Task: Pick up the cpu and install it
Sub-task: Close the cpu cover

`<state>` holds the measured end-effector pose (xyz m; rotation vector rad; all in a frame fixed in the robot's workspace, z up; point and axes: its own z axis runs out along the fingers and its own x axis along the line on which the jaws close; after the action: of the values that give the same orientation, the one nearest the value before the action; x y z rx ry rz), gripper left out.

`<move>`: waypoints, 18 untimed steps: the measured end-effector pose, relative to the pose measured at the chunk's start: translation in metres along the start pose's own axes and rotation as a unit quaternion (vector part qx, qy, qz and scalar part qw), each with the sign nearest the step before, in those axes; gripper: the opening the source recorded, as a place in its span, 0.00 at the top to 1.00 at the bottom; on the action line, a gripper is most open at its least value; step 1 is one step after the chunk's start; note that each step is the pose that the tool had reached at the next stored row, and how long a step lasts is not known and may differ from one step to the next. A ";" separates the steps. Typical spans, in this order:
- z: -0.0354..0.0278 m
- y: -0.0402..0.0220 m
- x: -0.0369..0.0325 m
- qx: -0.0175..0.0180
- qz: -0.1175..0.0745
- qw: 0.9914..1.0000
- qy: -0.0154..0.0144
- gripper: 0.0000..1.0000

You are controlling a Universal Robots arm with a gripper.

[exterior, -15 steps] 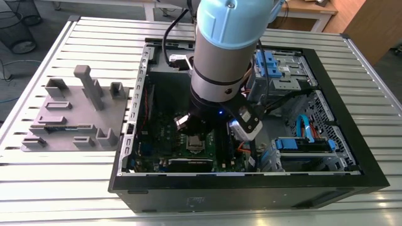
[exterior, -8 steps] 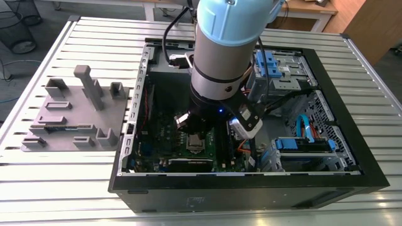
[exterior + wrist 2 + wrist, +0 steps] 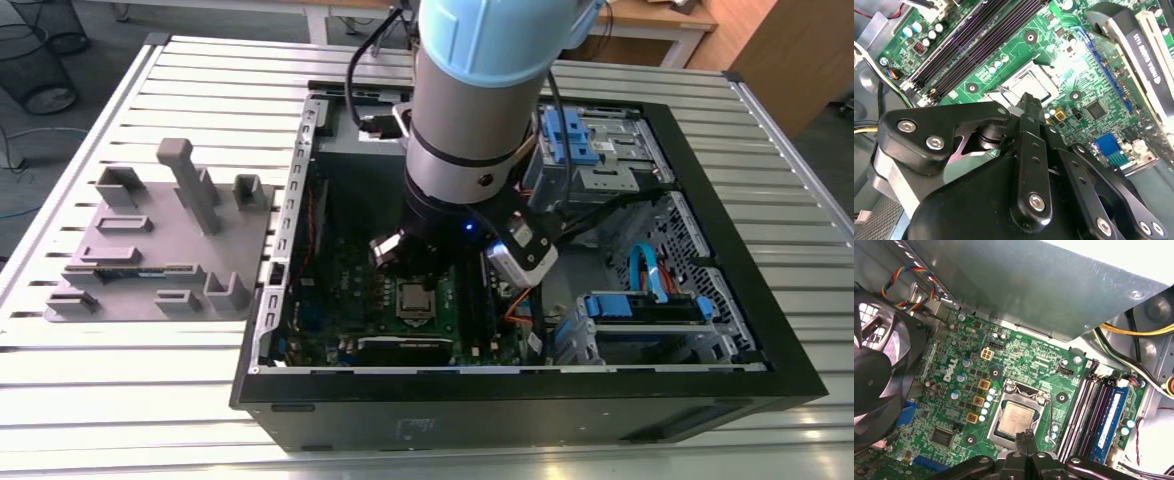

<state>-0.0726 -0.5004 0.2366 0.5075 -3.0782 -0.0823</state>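
Fingers [image 3: 1027,439] of the gripper [image 3: 1030,101] are pressed together with nothing between them, their joined tips hanging just above the near edge of the socket [image 3: 1021,416] in both wrist views. The cpu [image 3: 1017,417] lies flat inside that socket, silvery-grey top up, a little below the middle of the first wrist view; in the second wrist view the cpu [image 3: 1035,83] sits just above the fingertips, near the centre of the frame, partly washed out by glare. A thin wire lever [image 3: 1050,412] runs along one side of the socket.

Around the socket spreads a green motherboard [image 3: 954,405]. Long dark memory slots [image 3: 1089,415] run beside the socket at lower right of the first wrist view, one holding a blue stick [image 3: 1106,422]. A black fan [image 3: 874,375] fills the left edge of that view, with coloured wires [image 3: 901,277] above it at upper left.

In the exterior view, the arm [image 3: 474,110] reaches down from the top centre into an open computer case [image 3: 747,390] lying on a slatted metal table [image 3: 134,400]. The socket [image 3: 415,298] is below the arm, near the centre of the frame. A grey holder tray [image 3: 160,240] with upright posts rests on the table at the left of the frame, beside the case.
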 end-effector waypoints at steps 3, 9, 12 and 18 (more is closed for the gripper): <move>-0.0012 0.0017 -0.0005 0.000 0.000 1.000 0.000 0.89; -0.0046 0.0049 -0.0015 0.000 0.000 1.000 0.000 0.89; -0.0062 0.0065 -0.0020 0.000 0.000 1.000 0.000 0.89; -0.0073 0.0084 -0.0027 0.000 0.000 1.000 0.000 0.89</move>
<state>-0.0725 -0.4919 0.2443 0.5075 -3.0782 -0.0826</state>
